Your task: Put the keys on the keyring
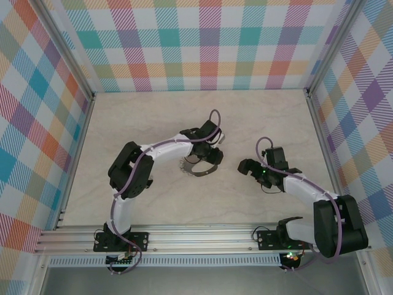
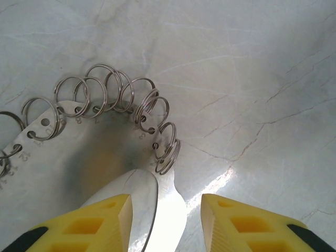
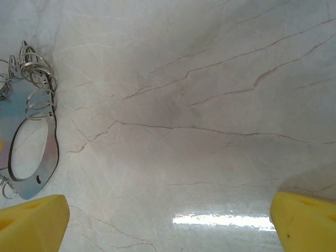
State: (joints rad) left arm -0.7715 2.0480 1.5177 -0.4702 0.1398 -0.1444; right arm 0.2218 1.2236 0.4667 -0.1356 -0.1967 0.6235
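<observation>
Keyring (image 1: 198, 167) (image 2: 63, 142) (image 3: 51, 157), one item, lying flat on the pale marble-look worktop (image 1: 153, 117) near its middle, under the tip of the left arm. The right arm's tip is near it but apart. Left fingers (image 2: 105, 223) are partly spread and straddle one end of the item. One finger overlaps the metal and the other stands clear of it, so nothing is pinched yet. Right fingers (image 3: 31, 220) are spread wide over bare worktop and hold nothing. Likely hazards: the metal is thin, flat and polished, so fingers closing across its end may skate over the top or push it sideways rather than lift it. A grip taken at the very end could let the long side droop or swing. The loose split rings (image 2: 113, 86) may catch a finger or tangle with each other once the piece is raised. Glare on the worktop beside the item makes its edge hard to read. Appearance: a curved silver-grey plate with a row of small numbered holes along its outer edge, a wire split ring through most holes, overlapping like a coil, and an oval cut-out near one end.
</observation>
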